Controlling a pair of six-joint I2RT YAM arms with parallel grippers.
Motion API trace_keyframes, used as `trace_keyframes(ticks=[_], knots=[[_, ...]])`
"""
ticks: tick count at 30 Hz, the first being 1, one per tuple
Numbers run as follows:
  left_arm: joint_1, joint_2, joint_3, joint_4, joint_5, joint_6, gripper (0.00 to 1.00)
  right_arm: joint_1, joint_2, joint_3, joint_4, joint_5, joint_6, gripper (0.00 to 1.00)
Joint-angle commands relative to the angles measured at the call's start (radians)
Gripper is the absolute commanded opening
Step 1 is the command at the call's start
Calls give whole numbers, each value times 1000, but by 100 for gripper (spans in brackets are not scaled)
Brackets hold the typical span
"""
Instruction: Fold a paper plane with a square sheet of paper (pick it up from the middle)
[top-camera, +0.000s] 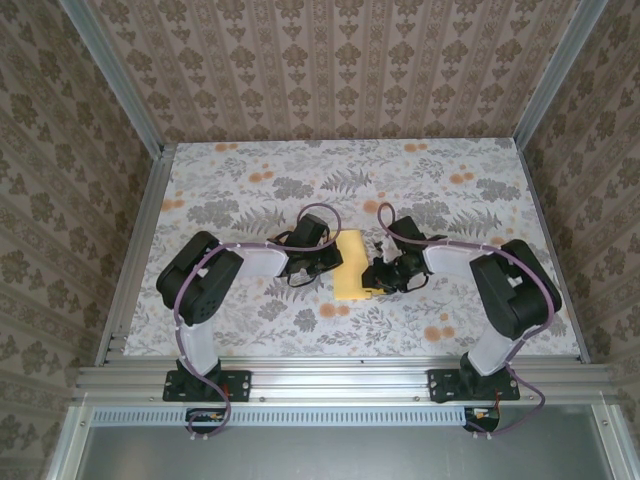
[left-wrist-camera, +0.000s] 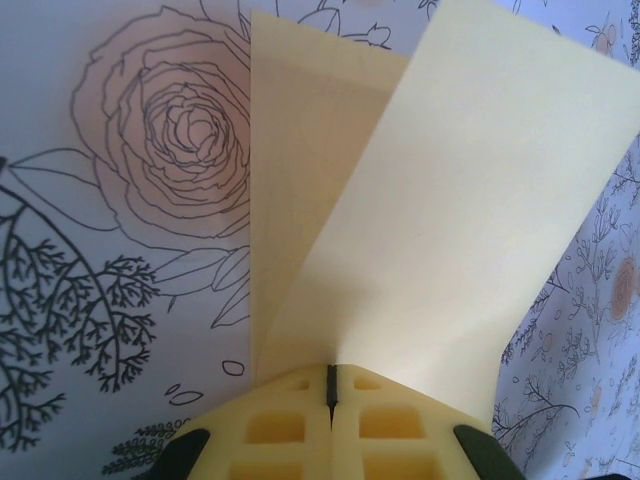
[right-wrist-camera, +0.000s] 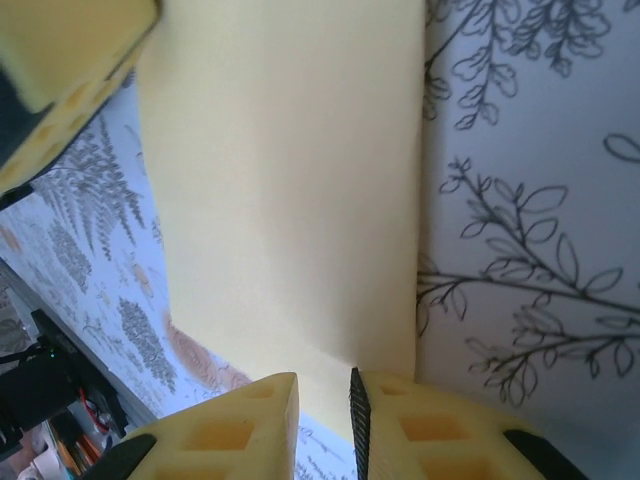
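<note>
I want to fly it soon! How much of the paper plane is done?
Not much yet. Done: the square sheet of paper is folded over, two layers showing. In hand: the left gripper pinches its edge, flap lifted; the right gripper sits at the other edge, jaws slightly apart. To do: no pointed nose or wings yet.

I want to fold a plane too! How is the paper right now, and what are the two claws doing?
Paper: folded over, one flap raised, not a plane yet.
Left claw: shut on the paper.
Right claw: open a crack, at the paper's edge.
</note>
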Motion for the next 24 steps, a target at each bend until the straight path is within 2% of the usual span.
trace_keyframes(ticks=[1,7,14,20,24], knots=[[-9,67,-24,-156,-53,24,5,7,-19,-40,-4,-24,1,24],[-9,66,-20,-159,-53,27,5,7,39,-81,10,-15,5,23],[-10,60,-18,-171,-53,34,5,-8,-51,87,-5,71,11,24],[-10,59,-7,-186,-49,41,5,-24,121,237,70,105,21,22],[-9,61,-6,-189,-46,44,5,-40,236,311,110,76,38,20]])
